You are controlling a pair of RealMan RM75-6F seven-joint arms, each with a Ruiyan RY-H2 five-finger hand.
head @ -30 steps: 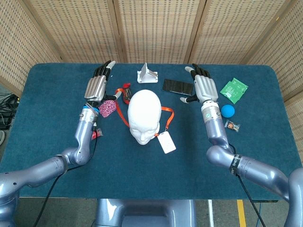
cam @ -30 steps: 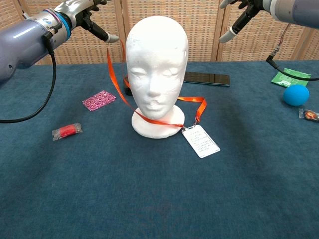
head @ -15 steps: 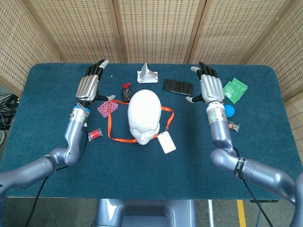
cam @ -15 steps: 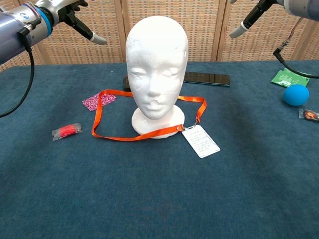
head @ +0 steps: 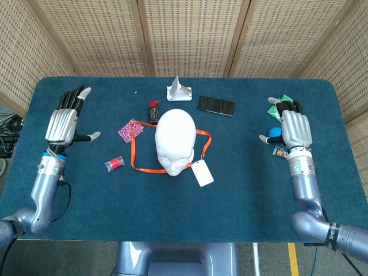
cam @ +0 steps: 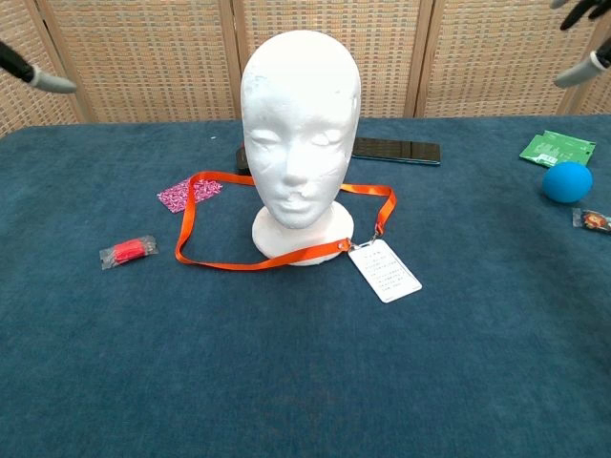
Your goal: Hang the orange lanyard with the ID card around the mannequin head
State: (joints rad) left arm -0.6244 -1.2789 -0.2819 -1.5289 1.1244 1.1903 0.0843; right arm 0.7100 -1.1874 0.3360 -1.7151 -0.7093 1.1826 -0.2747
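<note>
The white mannequin head point(head: 174, 140) point(cam: 300, 124) stands upright mid-table. The orange lanyard point(head: 135, 154) point(cam: 205, 224) lies in a loop on the cloth around the head's base, and its white ID card point(head: 202, 172) point(cam: 384, 270) rests in front of the base to the right. My left hand point(head: 64, 117) hovers far out at the table's left side, fingers spread and empty; in the chest view only a fingertip point(cam: 43, 81) shows. My right hand point(head: 291, 127) hovers at the right side, also open and empty, with a fingertip point(cam: 578, 73) at the chest view's edge.
On the blue table point(head: 115, 201): a pink patterned packet point(head: 129, 130), a red wrapped sweet point(head: 115, 164), a dark small bottle point(head: 153, 111), a white stand point(head: 179, 91), a black phone point(head: 216, 106), a green packet point(cam: 558, 148), a blue ball point(cam: 567, 180) and a small wrapper point(cam: 594, 219).
The left hand let go of the lanyard, which dropped to lie around the head's base. Both hands then drew apart, outward to the table's left and right sides.
</note>
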